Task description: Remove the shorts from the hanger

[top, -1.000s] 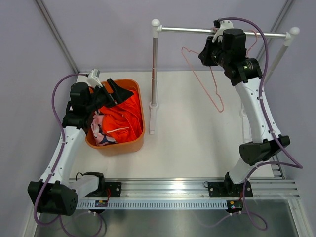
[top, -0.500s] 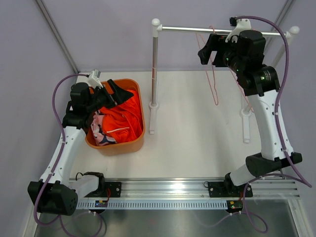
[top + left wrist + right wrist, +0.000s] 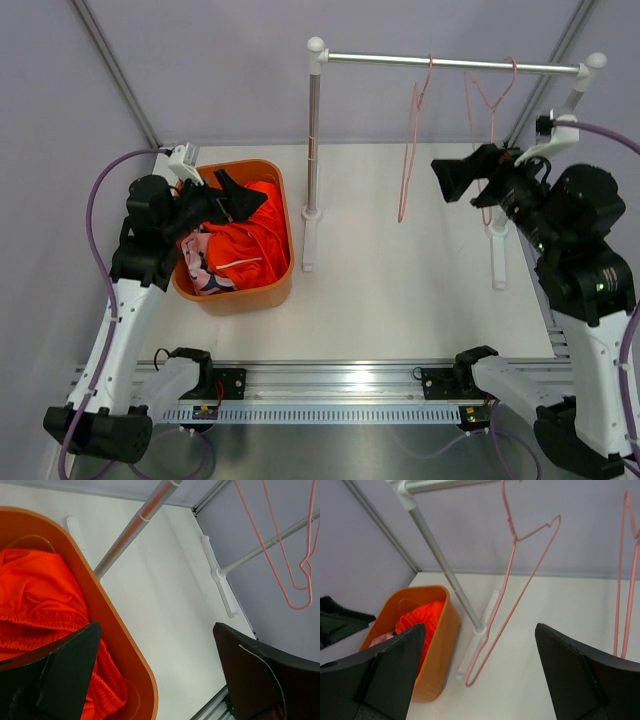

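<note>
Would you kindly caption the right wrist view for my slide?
Open right pincer before two bare pink hangers on the rail; shorts lie in the orange bin.

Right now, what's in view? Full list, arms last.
rack: 1, white and silver, stands at the back of the table, rail across the top
hangers: 2, pink wire, both bare, hooked on the rail
tub: 1, orange, on the table's left side
orange-red shorts: 1, plain, heaped in the tub
patterned shorts: 1, pink with navy and white, in the tub beside the orange-red pair
table: 1, white
left fingers: black, open, holding nothing, over the tub
right fingers: black, open, holding nothing, in front of the hangers
</note>
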Tool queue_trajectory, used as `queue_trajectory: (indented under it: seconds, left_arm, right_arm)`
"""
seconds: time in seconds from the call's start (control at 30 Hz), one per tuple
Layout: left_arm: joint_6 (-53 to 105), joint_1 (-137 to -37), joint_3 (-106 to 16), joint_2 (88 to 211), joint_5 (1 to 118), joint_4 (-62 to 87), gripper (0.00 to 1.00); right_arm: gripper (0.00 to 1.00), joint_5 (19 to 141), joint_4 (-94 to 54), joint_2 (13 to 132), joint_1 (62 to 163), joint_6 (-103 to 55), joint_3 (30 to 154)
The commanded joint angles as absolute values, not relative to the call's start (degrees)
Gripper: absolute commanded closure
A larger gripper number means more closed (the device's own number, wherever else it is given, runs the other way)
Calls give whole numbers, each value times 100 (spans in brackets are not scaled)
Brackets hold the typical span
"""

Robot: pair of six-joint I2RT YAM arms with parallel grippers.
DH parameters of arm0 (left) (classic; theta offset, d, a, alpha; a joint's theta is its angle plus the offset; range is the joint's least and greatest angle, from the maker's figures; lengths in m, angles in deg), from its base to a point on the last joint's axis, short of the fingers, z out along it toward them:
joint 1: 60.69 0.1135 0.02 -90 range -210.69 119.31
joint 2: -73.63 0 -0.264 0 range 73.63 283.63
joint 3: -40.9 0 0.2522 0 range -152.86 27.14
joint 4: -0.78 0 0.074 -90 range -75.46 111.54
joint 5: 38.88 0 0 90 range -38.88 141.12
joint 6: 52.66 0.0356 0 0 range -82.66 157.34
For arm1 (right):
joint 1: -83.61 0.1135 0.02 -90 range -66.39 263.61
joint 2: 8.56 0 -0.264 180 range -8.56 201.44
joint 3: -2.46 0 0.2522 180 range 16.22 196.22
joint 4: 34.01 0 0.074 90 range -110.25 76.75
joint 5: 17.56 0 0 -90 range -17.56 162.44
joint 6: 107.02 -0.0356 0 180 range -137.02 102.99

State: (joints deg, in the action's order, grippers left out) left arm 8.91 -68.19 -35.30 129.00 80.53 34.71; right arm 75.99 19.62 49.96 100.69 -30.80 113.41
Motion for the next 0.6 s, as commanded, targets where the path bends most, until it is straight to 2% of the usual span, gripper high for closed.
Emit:
queue_trajectory:
  seconds: [0.0, 0.27, 0.57]
  left_arm:
    - [1351, -6991, -3396, 12470, 7688, 3230, 1]
    - [1580, -7193, -2868, 11828, 7547, 2905, 1]
    - [1624, -7194, -2700, 11696, 7608, 2808, 1]
  right_arm:
    - [1, 8544, 1210, 4368, 10048, -3415, 10194]
    - [0, 8290, 1130, 3715, 10039, -3485, 8778]
    - [0, 8298, 990, 3477, 10039, -3433, 8355]
